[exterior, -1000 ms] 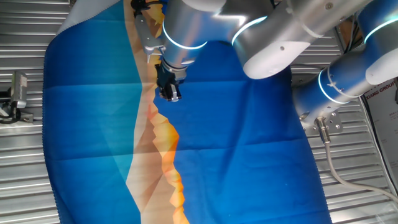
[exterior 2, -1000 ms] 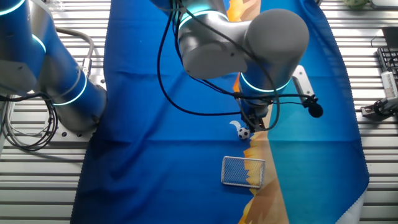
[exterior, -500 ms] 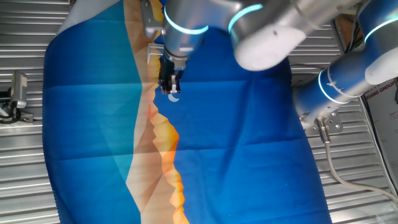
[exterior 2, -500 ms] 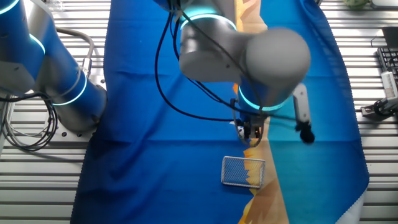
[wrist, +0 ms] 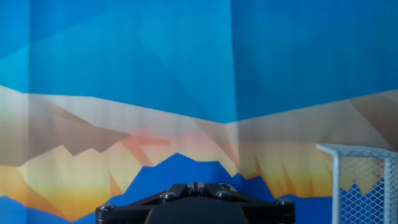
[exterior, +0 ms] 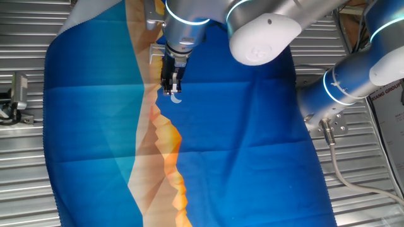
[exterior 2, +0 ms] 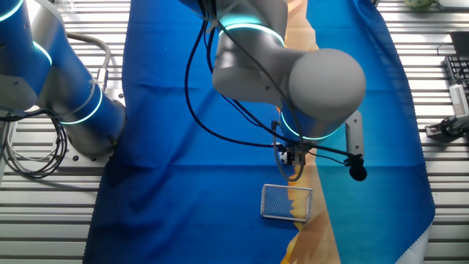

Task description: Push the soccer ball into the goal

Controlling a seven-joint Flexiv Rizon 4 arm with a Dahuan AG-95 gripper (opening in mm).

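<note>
My gripper [exterior 2: 292, 163] hangs low over the blue cloth, just behind the goal [exterior 2: 286, 202], a small pale frame with fine mesh. In the hand view the gripper [wrist: 196, 186] shows its two fingertips pressed together with nothing between them, and the goal [wrist: 364, 183] stands at the lower right. In the one fixed view the gripper [exterior: 172, 86] sits beside the flat white printed crescent [exterior: 177, 98]. The soccer ball shows only in part, in the other fixed view; the gripper and wrist hide the rest of it.
The blue cloth [exterior 2: 183, 161] with an orange and tan mountain print covers the table. The base of the robot arm [exterior 2: 51, 81] stands at its side. Ribbed metal table [exterior: 25, 164] shows beyond the cloth edges. A black cable [exterior 2: 212, 125] loops from the arm.
The gripper has moved slightly and the wrist has turned. The ball, in plain sight beside the fingers a second ago, is now partly hidden behind the gripper.
</note>
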